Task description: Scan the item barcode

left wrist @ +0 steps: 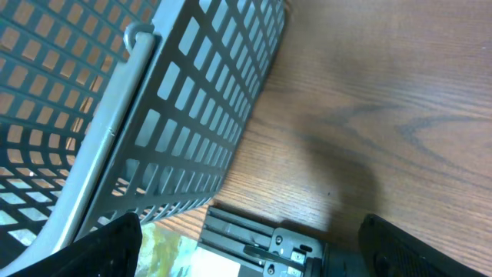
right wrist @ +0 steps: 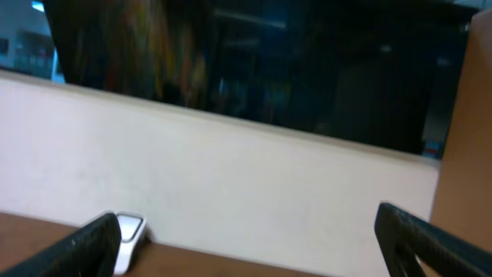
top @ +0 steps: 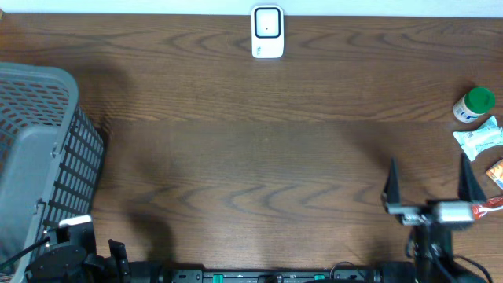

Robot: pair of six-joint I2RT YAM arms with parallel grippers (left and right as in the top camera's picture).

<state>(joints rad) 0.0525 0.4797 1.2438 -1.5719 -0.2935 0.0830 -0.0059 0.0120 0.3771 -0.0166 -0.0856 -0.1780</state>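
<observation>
Jaws wide, empty: right gripper (top: 428,169) at 4 o'clock. Green-capped bottle (top: 474,104), white packet (top: 479,140) near at 3, print unreadable. Left gripper (left wrist: 250,223) likewise wide, hard by grey mesh basket (left wrist: 111,119) at 8. White scanner (top: 267,31) at 12.

A dark brown table (top: 236,157) with wavy wood grain fills the overhead view, and soft, blurred shadows lie across its left side. A thin pale strip (top: 377,6) runs along its far edge. In the right wrist view, a plain cream wall (right wrist: 231,177) rises behind the table. Above the wall is a dark, glassy pane (right wrist: 307,69) with dim reflections and a small blue gleam at upper left. A tan panel (right wrist: 470,138) stands at the right edge.
</observation>
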